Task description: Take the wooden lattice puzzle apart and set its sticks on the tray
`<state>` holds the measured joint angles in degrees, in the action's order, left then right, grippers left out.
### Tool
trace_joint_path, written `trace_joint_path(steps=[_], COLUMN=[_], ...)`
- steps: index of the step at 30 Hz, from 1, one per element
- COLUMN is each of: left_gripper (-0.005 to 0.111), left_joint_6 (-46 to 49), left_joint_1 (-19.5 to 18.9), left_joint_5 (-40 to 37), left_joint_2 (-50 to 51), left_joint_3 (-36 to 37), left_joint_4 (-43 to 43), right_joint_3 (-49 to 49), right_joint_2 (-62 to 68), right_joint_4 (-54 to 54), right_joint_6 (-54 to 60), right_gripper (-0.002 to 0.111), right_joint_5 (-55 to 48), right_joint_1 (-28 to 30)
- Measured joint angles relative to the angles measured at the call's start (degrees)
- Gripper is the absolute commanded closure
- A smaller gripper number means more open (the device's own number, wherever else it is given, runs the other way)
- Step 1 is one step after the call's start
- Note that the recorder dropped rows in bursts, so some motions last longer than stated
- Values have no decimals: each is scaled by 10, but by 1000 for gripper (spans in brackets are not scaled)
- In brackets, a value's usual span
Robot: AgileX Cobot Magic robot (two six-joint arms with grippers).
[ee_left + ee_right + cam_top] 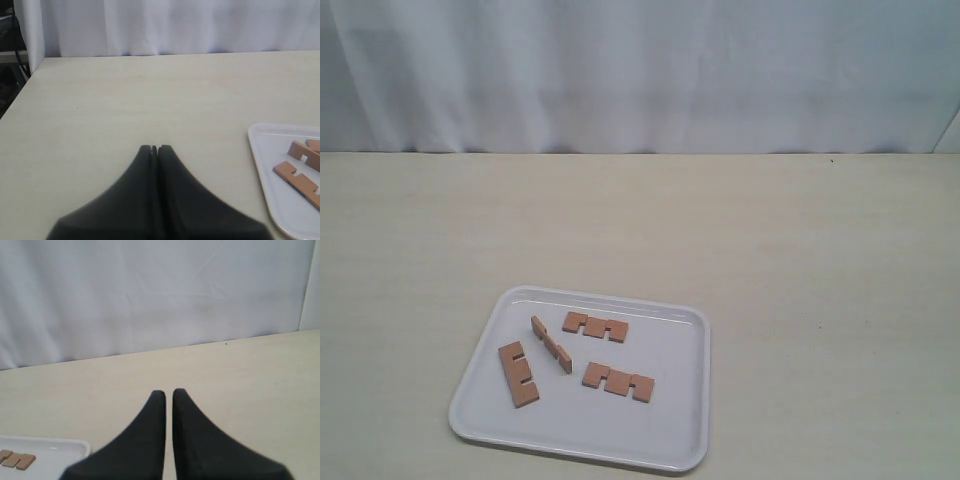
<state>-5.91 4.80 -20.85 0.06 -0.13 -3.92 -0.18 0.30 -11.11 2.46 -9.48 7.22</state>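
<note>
Where the sticks lie: all four sticks (595, 326) are on the tray (665, 425), each apart from the others and none interlocked.
Nearest pieces: the left stick (519, 374) and the right stick (618, 381) lie flat, notches showing.
Middle stick (551, 344): it looks thin and slanted, so I judge it rests on its edge between the left stick and the far one.
Left gripper (154, 148): my fingers are pressed together with nothing between them, well above bare table (820, 250), with the tray's left rim near.
Right gripper (169, 392): drawn together to a mere slit, holding nothing, well clear of the tray.
Task standing: by my judgement the job looks finished.
Risk one: if my left arm swings low toward the tray, it could knock the rim and slide sticks about or over the low edge.
Risk two: a jolt could tip the edge-standing stick onto its neighbour.
Far side: open table, then the white curtain (640, 70).
</note>
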Motion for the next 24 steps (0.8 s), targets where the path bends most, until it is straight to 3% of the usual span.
trace_joint_path(steps=[8,24], left_gripper=[107,107], left_joint_6=[0,0], left_joint_1=[0,0], left_joint_5=[0,0], left_joint_2=[0,0], left_joint_3=[0,0], left_joint_4=[0,0], right_joint_3=[0,0], right_joint_2=[0,0], right_joint_4=[22,38], right_joint_6=[70,72], right_gripper=[104,104], right_joint_5=[-89,-97], right_joint_1=[0,0])
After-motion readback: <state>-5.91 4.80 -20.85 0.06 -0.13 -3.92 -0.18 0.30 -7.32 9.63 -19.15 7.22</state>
